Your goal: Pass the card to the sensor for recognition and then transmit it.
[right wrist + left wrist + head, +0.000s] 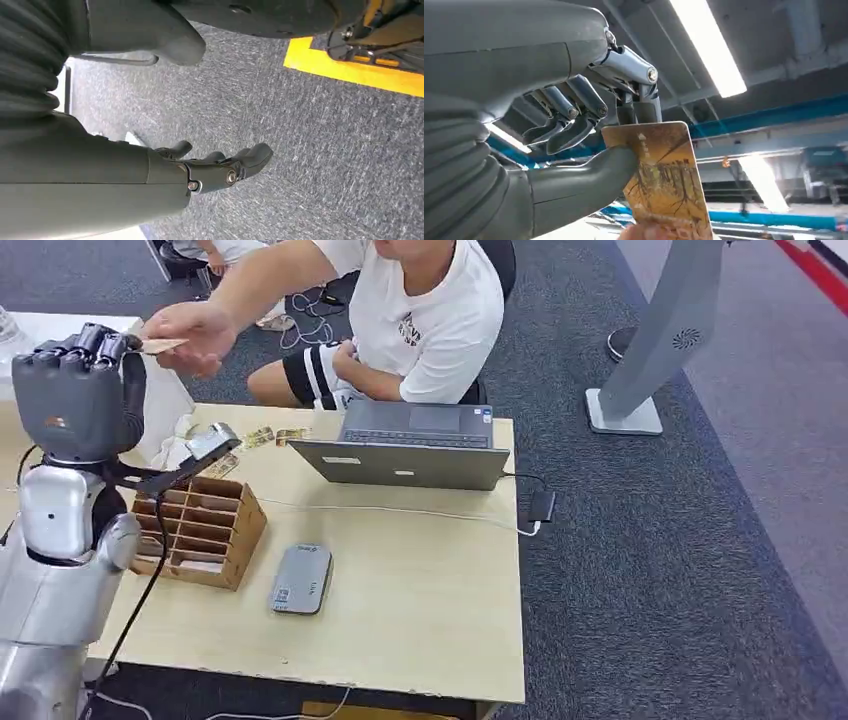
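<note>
My left hand is raised high at the left, and its thumb and a finger pinch a tan card. A person's hand reaches across and holds the card's other end. In the left wrist view the golden card with a tree picture sits between my thumb and fingers, with the person's fingertips at its far edge. The grey card sensor lies flat on the table, in front of the laptop. My right hand hangs over the carpet, fingers loosely apart and holding nothing.
A wooden compartment box holding cards stands at the table's left. An open laptop sits at the far edge, its cable running to an adapter. Loose cards lie behind the box. A seated person faces me. A grey stand rises at the right.
</note>
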{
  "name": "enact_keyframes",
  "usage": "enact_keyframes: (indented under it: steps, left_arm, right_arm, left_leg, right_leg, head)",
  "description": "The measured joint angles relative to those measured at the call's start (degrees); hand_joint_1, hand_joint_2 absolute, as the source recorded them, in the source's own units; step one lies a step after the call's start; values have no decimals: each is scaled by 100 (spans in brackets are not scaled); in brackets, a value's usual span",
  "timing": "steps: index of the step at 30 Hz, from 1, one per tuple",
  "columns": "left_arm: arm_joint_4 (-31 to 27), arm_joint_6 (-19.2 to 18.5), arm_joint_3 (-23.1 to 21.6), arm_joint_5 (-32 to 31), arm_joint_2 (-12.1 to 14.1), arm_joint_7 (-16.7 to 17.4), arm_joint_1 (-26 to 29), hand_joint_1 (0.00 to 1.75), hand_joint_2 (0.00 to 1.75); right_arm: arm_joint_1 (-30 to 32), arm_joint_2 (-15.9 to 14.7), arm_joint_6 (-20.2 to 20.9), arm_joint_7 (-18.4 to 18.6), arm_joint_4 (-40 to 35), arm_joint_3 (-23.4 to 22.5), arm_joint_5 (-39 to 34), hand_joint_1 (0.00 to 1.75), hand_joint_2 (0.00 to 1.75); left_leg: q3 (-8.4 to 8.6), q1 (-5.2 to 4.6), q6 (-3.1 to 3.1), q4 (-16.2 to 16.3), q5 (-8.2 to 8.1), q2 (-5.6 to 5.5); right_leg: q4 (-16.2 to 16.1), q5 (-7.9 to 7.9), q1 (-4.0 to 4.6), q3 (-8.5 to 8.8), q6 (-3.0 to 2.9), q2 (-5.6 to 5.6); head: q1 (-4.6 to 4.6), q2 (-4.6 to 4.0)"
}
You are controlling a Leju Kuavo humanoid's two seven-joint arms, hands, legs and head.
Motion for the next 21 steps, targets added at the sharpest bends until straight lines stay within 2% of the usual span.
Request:
enact_keyframes:
  steps: [6,10,16,17,21]
  left_arm:
    - [1285,247,0,-287,-63,101,-626,175,175]
    - [1891,368,0,-464,-111,276,-701,175,175]
    - [2454,466,2,-442,-118,300,-702,175,175]
    - [2509,472,2,-442,-118,300,-702,0,175]
    - [2616,683,2,-357,-116,245,-689,0,175]
  right_arm:
    - [-11,-15,83,120,0,112,-4,0,175]
    - [-10,-37,101,101,0,142,-4,0,175]
    - [-10,-44,99,13,0,162,-7,0,175]
    - [-9,-46,99,7,0,162,-7,0,175]
    - [-11,-46,110,2,0,175,-7,0,175]
  left_leg:
    - [0,2,-1,0,2,0]
    - [0,2,-2,0,3,1]
    - [-4,2,0,0,5,1]
    - [-7,2,0,0,5,1]
    - [-15,2,1,0,4,0]
  right_leg:
    - [1,0,3,1,0,0]
    - [1,0,3,2,0,1]
    - [1,2,3,0,1,1]
    - [1,2,3,-1,1,1]
    - [0,1,3,-6,1,0]
  head:
    - [2,-2]
    - [2,-2]
    - [2,-2]
    - [2,0]
    - [2,-2]
